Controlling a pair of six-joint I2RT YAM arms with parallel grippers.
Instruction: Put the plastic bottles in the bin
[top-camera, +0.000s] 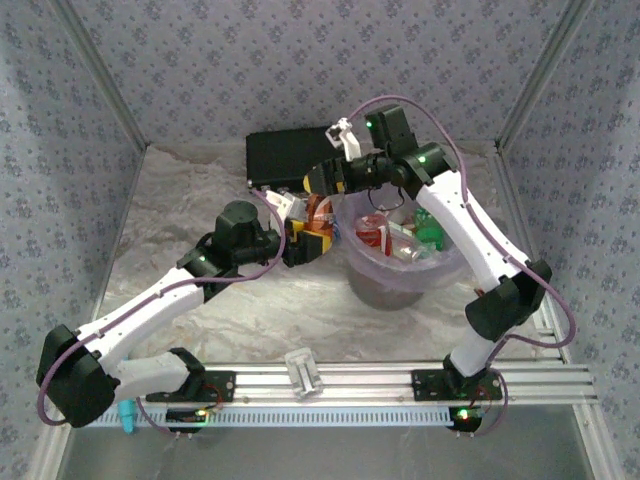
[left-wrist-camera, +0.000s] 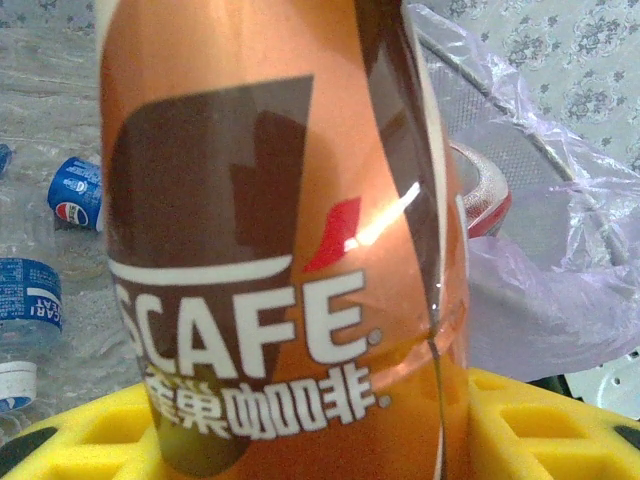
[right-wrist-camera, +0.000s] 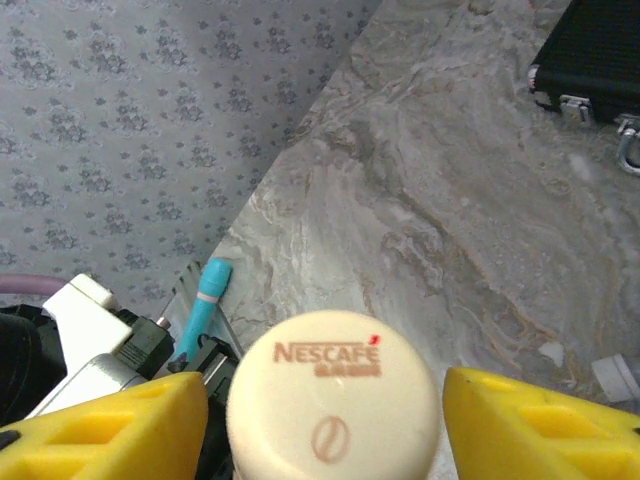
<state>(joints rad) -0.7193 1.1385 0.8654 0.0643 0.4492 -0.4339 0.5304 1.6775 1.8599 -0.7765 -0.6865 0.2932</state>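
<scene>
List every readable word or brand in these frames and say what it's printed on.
"SCAFE" (start out of sight): white, on the orange bottle, left wrist view.
"雀巢咖啡": just beneath it, same bottle.
"NESCAFE": red, on the cream cap; the smaller line under it is too small to read.
Blue bottle labels: "pepsi" on one, "CARI" on another; smaller lettering too blurred to read.

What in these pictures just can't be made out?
Left wrist view: the Nescafe bottle runs past the top and bottom edges.
Right wrist view: its cap hides the body; whether the right claw presses it is unclear.
Top view: the bottles in the bin are too small to count, partly under the right arm.
</scene>
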